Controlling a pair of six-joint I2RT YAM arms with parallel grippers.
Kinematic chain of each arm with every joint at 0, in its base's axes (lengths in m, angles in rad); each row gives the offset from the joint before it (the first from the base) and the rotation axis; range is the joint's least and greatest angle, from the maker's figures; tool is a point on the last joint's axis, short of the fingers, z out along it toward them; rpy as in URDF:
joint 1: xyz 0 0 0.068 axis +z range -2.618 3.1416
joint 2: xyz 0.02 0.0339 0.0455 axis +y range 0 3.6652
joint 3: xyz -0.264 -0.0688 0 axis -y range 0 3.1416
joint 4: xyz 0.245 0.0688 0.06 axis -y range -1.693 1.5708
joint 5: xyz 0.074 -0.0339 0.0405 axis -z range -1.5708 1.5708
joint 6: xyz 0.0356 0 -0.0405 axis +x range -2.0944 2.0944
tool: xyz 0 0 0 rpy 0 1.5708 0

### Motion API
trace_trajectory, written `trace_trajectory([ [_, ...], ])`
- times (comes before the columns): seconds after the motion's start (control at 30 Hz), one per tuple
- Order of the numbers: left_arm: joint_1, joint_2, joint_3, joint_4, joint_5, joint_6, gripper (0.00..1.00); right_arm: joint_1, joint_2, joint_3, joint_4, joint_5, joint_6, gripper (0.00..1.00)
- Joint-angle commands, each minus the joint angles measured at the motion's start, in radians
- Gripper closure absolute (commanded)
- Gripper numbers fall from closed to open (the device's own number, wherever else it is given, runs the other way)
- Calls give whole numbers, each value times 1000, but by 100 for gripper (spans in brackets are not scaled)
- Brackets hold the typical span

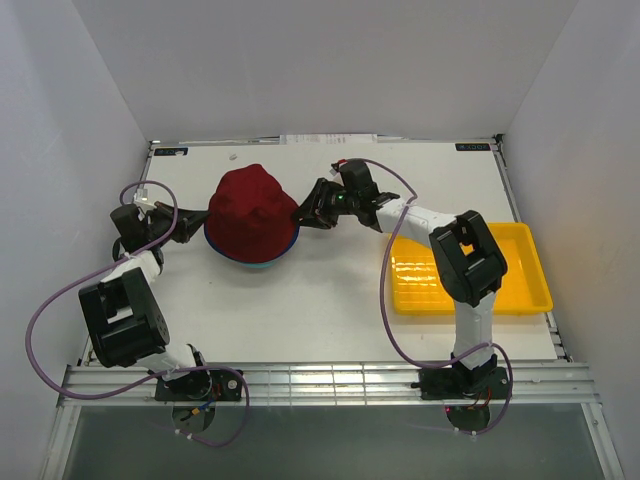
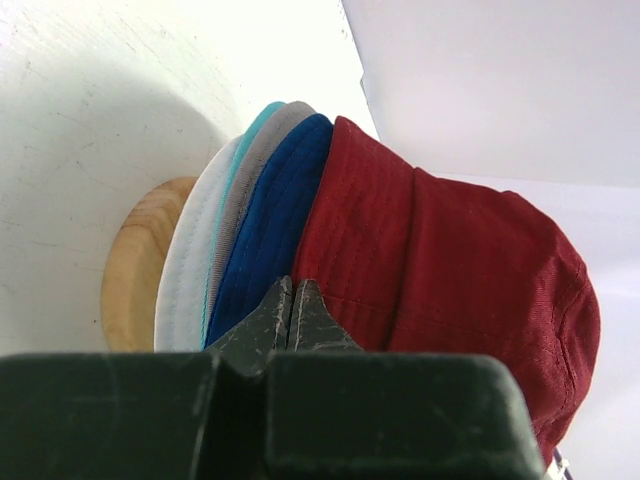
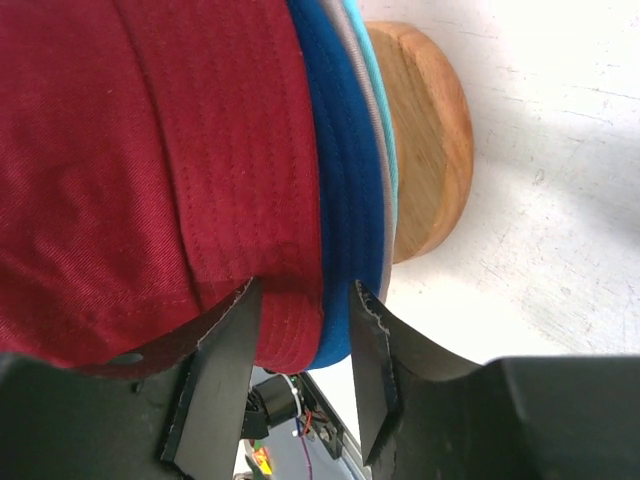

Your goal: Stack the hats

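Observation:
The hats sit in one pile on a wooden stand (image 2: 130, 270). A dark red hat (image 1: 250, 205) is on top, and beneath it show the brims of a royal blue hat (image 2: 275, 220), a grey hat (image 2: 250, 185), a teal hat (image 2: 260, 118) and a white brim (image 2: 190, 270). My left gripper (image 2: 293, 285) is shut at the pile's left side, its tips level with the seam between the blue and red brims, with no fabric between them. My right gripper (image 3: 304, 290) is open at the pile's right side, and the red and blue brims lie between its fingers (image 3: 225, 370).
A yellow tray (image 1: 470, 290) lies at the right of the table beside the right arm. White walls close in the table on three sides. A metal rail (image 1: 320, 380) runs along the near edge.

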Motion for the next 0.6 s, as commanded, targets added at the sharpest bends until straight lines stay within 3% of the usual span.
trace_trajectory([
  [0.0,5,-7,-11,12,22,5,100,-8,-76,-33,111,21,19,54],
  [0.27,9,-9,-9,4,28,13,100,-15,-76,-68,188,11,53,51],
  [0.3,9,-12,-9,3,28,11,98,-15,-73,-71,202,11,59,51],
  [0.37,12,-15,-12,3,29,11,84,-15,-67,-71,209,5,63,51],
  [0.47,12,-23,-15,3,31,11,76,-15,-56,-73,228,-3,74,51],
  [0.57,11,-23,-15,3,32,10,76,-15,-48,-87,260,-12,93,52],
])
